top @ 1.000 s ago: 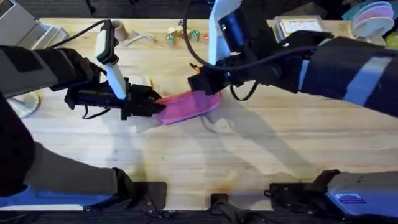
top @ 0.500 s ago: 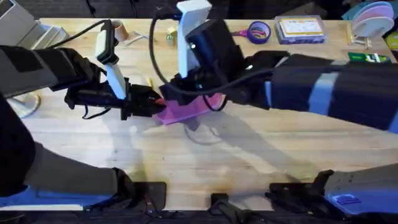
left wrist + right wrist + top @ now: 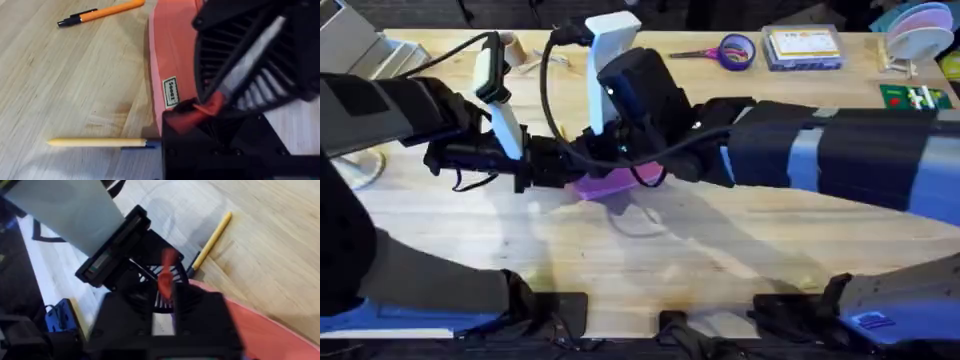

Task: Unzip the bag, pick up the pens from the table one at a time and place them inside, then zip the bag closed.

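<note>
Left arm [image 3: 390, 110]: black links, grey band, white wrist block, black cable | Right arm [image 3: 820, 150]: black, blue-grey bands, white wrist block, looped black cable | Right gripper [image 3: 250, 65]: black ribbed housing

On the bag [image 3: 172, 65], in your left wrist view, you see a small white sewn-in label [image 3: 171, 93] with dark lettering set along its length; the letters are too small for you to read with any certainty. You find no other legible text anywhere.
</note>
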{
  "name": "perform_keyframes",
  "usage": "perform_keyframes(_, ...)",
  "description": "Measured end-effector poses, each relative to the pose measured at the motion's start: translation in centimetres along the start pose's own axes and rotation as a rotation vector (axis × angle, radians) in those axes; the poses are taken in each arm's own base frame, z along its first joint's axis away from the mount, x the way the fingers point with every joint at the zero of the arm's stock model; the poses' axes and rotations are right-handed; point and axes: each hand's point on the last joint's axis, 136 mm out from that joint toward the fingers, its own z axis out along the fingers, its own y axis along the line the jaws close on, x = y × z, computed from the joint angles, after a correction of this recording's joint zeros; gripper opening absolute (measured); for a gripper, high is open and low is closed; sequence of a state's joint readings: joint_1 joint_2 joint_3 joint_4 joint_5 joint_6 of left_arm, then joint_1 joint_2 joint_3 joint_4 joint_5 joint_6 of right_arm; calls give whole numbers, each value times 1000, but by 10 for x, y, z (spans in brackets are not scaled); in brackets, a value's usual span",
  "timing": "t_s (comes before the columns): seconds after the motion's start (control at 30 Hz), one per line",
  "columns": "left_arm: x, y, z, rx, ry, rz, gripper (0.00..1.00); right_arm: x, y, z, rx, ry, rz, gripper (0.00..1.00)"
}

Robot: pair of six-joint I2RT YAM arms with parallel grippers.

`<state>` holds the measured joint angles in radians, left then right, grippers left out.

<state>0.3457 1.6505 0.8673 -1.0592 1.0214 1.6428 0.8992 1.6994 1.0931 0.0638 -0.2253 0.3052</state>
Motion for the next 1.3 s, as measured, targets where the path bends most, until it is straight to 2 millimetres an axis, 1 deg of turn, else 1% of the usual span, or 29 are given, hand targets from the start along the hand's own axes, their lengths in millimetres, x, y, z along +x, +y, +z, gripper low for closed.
perform_keyframes(0.1, 0, 0, 0, 0, 0, 1, 42, 0, -1, -1, -1, 0, 4, 86)
perform_keyframes(0.13, 0, 0, 0, 0, -1, 1, 42, 0, -1, -1, -4, 2, 5, 152)
perform_keyframes(0.17, 0, 0, 0, 0, -1, 0, 42, -1, -1, -2, -9, 2, 3, 238)
perform_keyframes(0.2, 0, 0, 0, 1, -1, 1, 42, -3, 0, -11, -16, 6, -3, 608)
perform_keyframes(0.27, 0, 0, 0, 1, -1, 1, 42, -7, -2, -22, -9, 3, 0, 897)
perform_keyframes(0.3, 0, 0, 0, 1, -1, 1, 42, -9, -6, -28, -1, 3, 2, 971)
perform_keyframes(0.37, 0, 0, 0, 1, -1, 1, 42, -13, -14, -42, 20, 1, 20, 995)
perform_keyframes(0.57, 0, 0, 0, 0, -1, 1, 43, -18, -40, -75, 86, 4, 62, 998)
perform_keyframes(0.67, 0, 0, 0, 1, -1, 1, 43, -16, -48, -86, 109, 17, 60, 998)
perform_keyframes(0.83, 0, 0, 0, 1, -1, 1, 43, -17, -51, -96, 120, 17, 37, 998)
perform_keyframes(0.87, 0, 0, 0, 0, -1, 3, 90, -18, -51, -97, 121, 14, 31, 998)
perform_keyframes(0.9, 0, 0, 0, 1, -1, 3, 216, -18, -50, -98, 120, 13, 25, 998)
perform_keyframes(0.97, 0, -1, 0, 4, 1, -3, 509, -18, -50, -98, 120, 14, 17, 998)
perform_keyframes(1.03, 0, -1, 0, 4, 1, -4, 836, -17, -50, -98, 121, 18, 14, 998)
perform_keyframes(1.07, 0, -1, 0, 4, 1, -6, 950, -16, -51, -98, 121, 20, 13, 998)
perform_keyframes(1.1, 0, -1, 0, 4, 1, -5, 982, -15, -51, -98, 122, 25, 13, 998)
perform_keyframes(1.3, 1, -1, 0, 4, 6, -4, 994, 2, -51, -104, 133, 121, -12, 997)
